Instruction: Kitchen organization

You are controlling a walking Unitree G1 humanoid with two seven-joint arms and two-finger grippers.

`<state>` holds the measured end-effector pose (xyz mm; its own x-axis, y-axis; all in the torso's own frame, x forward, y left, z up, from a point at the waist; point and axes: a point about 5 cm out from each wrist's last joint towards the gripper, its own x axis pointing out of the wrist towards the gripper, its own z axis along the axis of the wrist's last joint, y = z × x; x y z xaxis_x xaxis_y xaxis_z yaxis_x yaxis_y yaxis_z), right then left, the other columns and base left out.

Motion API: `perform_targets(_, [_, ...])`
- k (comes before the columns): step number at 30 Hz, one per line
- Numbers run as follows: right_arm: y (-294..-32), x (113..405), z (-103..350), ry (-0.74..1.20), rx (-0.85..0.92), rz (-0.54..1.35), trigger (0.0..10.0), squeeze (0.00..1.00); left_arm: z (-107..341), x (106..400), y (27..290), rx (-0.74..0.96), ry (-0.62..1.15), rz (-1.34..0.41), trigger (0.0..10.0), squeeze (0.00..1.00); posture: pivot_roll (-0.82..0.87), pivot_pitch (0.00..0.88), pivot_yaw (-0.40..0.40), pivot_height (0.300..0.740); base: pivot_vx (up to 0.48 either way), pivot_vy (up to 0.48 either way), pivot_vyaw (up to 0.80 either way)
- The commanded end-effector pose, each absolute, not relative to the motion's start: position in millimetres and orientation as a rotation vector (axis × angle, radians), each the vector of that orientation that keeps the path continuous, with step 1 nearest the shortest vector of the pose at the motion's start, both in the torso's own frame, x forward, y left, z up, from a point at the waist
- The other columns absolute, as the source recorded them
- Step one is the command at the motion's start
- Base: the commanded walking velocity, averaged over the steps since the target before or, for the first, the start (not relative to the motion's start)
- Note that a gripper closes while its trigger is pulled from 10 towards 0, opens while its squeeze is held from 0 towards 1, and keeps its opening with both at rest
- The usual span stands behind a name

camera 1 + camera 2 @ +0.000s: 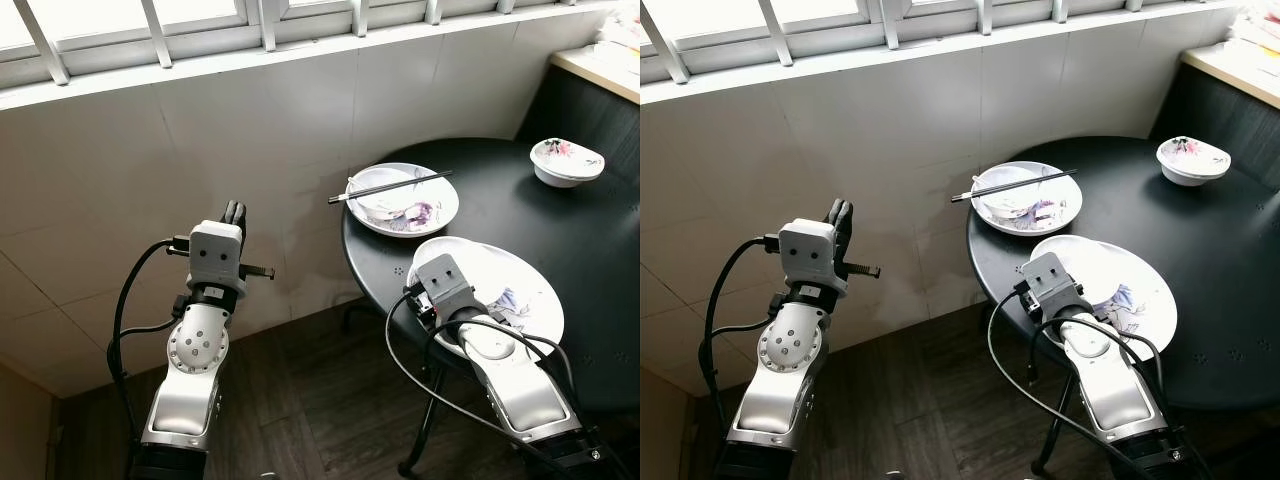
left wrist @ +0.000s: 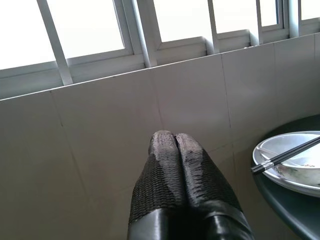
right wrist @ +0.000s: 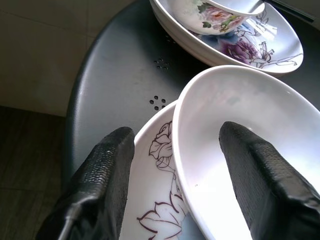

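Dishes crowd the round black table (image 1: 520, 200) under the tiled wall (image 1: 200, 150) and barred window (image 1: 150, 30). Nearest its edge, a flower-printed plate (image 3: 155, 210) carries a plain white bowl (image 3: 225, 130). Behind it, a second floral plate (image 1: 435, 205) holds a small bowl (image 1: 385, 195) with black chopsticks (image 1: 390, 186) laid across; another small floral bowl (image 1: 566, 160) sits well apart at the far side. My right gripper (image 3: 175, 170) stands wide open with the white bowl's near rim between its fingers, one inside the bowl, one over the plate, nothing clamped yet. I judge the bowl stiff, glazed, slippery and breakable; that rim is the place to pinch, firmly. My left gripper (image 2: 175, 165) is raised off the table toward the wall, fingers pressed together, empty.
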<state>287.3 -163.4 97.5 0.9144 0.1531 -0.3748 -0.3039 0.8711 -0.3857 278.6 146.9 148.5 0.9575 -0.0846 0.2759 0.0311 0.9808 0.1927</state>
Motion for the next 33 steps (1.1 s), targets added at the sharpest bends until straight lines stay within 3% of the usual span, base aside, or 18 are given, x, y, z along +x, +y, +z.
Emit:
perform_targets(1, [-171.0,289.6,95.6,0.373,-0.449,0.216,9.1,0.00,143.1,279.3,148.9,0.205,-0.255,-0.054,10.0,0.00,-0.02,0.028,0.009,0.740,0.000,0.000,0.00])
perform_targets(3, [-173.9,290.4,94.5,0.387,-0.444,0.208,9.1,0.00,142.8,279.2,148.9,0.205,-0.253,-0.055,10.0,0.00,-0.02,0.028,0.009,0.740,0.000,0.000,0.00])
perform_targets(4, [-176.7,291.0,94.0,0.394,-0.447,0.202,7.4,0.00,142.7,279.2,148.8,0.205,-0.252,-0.055,10.0,0.00,-0.02,0.028,0.009,0.740,0.000,0.000,0.00])
perform_targets(5, [-176.7,291.0,94.0,0.394,-0.447,0.202,7.4,0.00,142.7,279.2,148.8,0.205,-0.252,-0.055,10.0,0.00,-0.02,0.028,0.009,0.740,0.000,0.000,0.00])
perform_targets(6, [-180.6,291.9,93.6,0.402,-0.458,0.190,5.0,0.00,142.6,279.3,149.0,0.205,-0.252,-0.055,10.0,0.00,-0.02,0.028,0.009,0.740,0.000,0.000,0.00])
perform_targets(8, [-183.5,292.6,93.5,0.407,-0.466,0.182,4.8,0.00,142.4,279.3,149.2,0.206,-0.251,-0.055,10.0,0.00,-0.02,0.028,0.009,0.740,0.000,0.000,0.00])
perform_targets(10, [-186.6,293.4,93.9,0.410,-0.481,0.174,2.7,0.00,142.0,279.3,149.3,0.206,-0.248,-0.054,10.0,0.00,-0.02,0.028,0.009,0.740,0.000,0.000,0.00])
perform_targets(11, [-187.3,293.5,93.5,0.415,-0.482,0.171,3.1,0.00,141.8,279.3,149.3,0.207,-0.247,-0.054,10.0,0.00,-0.02,0.028,0.011,0.740,0.000,0.000,0.00])
perform_targets(15, [-187.0,293.7,92.2,0.426,-0.473,0.166,3.2,0.00,141.3,279.6,149.2,0.209,-0.243,-0.056,10.0,0.00,-0.02,0.027,0.011,0.740,0.000,0.000,0.00])
perform_targets(16, [-185.2,293.4,91.5,0.427,-0.465,0.171,0.3,0.00,141.1,279.7,149.1,0.210,-0.241,-0.056,10.0,0.00,-0.02,0.028,0.011,0.740,0.000,0.000,0.00])
perform_targets(18, [-184.2,293.2,90.9,0.428,-0.461,0.171,0.1,0.00,141.0,279.8,149.2,0.211,-0.240,-0.056,10.0,0.00,-0.02,0.028,0.011,0.740,0.000,0.000,0.00])
perform_targets(22, [-182.6,294.4,91.8,0.418,-0.452,0.163,0.9,0.00,140.4,280.0,149.8,0.214,-0.236,-0.053,10.0,0.00,-0.02,0.028,0.011,0.740,0.000,0.000,0.00])
perform_targets(23, [-182.0,296.0,94.0,0.402,-0.453,0.152,4.6,0.00,140.2,280.0,150.0,0.215,-0.235,-0.053,10.0,0.00,-0.02,0.027,0.011,0.740,0.000,0.000,0.00])
perform_targets(24, [-181.8,296.7,95.0,0.395,-0.454,0.148,4.6,0.00,140.1,280.0,150.0,0.216,-0.234,-0.052,10.0,0.00,-0.02,0.027,0.011,0.740,0.000,0.000,0.00])
perform_targets(25, [-181.4,297.7,96.7,0.384,-0.456,0.144,8.0,0.00,140.1,280.0,150.0,0.216,-0.234,-0.052,10.0,0.00,-0.02,0.027,0.011,0.740,0.000,0.000,0.00])
perform_targets(26, [-180.2,299.4,100.0,0.361,-0.459,0.138,10.0,0.00,139.8,280.2,149.9,0.217,-0.232,-0.053,10.0,0.00,-0.02,0.026,0.011,0.740,0.000,0.000,0.00])
perform_targets(33, [-175.0,302.3,106.4,0.313,-0.430,0.127,10.0,0.00,138.5,280.4,149.3,0.219,-0.227,-0.055,10.0,0.00,-0.01,0.023,0.011,0.740,0.000,0.000,0.00])
